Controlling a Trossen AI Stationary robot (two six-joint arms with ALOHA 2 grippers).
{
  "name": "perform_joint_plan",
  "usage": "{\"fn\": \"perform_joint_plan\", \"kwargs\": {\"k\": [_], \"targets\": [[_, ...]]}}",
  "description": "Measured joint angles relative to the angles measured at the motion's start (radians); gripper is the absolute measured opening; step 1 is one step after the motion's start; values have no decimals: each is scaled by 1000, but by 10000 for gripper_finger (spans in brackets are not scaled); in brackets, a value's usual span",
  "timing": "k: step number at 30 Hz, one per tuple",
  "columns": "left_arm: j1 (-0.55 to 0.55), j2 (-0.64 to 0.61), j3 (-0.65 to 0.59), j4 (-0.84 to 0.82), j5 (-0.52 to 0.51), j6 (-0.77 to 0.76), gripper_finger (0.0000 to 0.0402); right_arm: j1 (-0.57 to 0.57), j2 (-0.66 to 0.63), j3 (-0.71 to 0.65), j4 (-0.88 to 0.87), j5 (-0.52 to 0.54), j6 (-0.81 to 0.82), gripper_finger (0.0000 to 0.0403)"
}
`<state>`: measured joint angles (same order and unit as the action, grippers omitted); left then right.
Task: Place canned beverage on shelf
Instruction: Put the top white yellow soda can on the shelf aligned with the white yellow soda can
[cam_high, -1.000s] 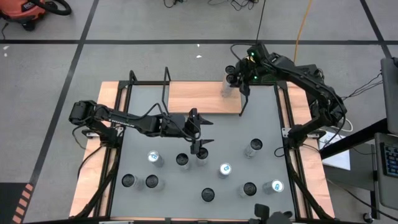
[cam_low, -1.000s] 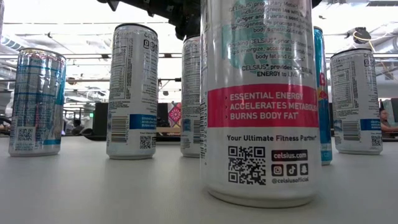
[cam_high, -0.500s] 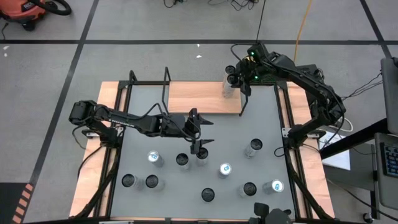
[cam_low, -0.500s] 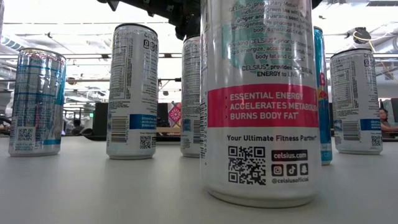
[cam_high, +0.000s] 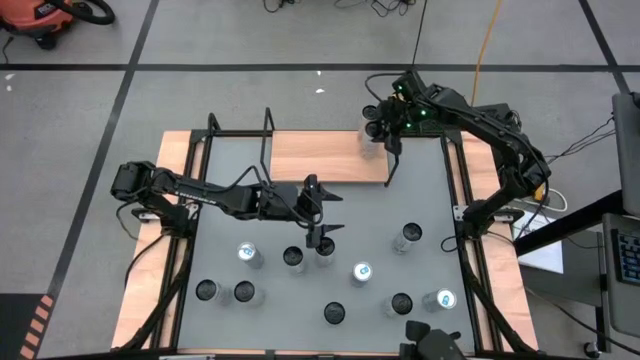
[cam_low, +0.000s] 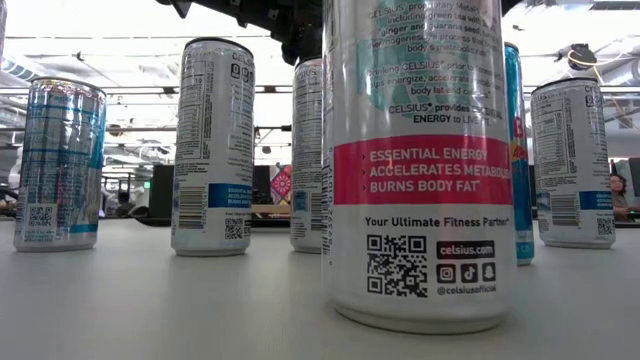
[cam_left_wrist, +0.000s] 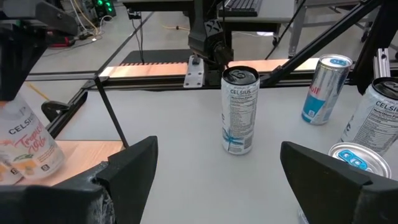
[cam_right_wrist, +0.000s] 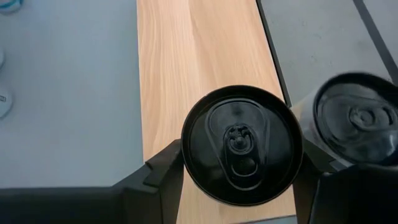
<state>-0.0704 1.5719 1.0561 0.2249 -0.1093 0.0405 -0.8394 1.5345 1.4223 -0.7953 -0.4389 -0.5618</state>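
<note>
The right gripper (cam_right_wrist: 239, 177) clasps a black-topped can (cam_right_wrist: 241, 144) from above, fingers on either side, over the light-wood shelf (cam_high: 318, 156) at the table's far edge, apparently to stand it there. Another can (cam_right_wrist: 357, 121) stands just beside it on the board, crowding that end. The left gripper (cam_high: 322, 214) hangs wide open and empty above the cans on the grey tabletop (cam_high: 420, 190).

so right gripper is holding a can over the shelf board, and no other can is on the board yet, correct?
Not quite. The right gripper does hold a can over the shelf, but the right wrist view shows a second can already beside it.
</note>
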Motion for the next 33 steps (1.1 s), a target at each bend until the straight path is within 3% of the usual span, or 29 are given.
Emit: {"fn": "perform_joint_plan", "kwargs": {"k": [33], "targets": [[0, 0, 0, -8, 0, -1, 338, 0, 18, 0, 4, 23, 56, 171]]}}
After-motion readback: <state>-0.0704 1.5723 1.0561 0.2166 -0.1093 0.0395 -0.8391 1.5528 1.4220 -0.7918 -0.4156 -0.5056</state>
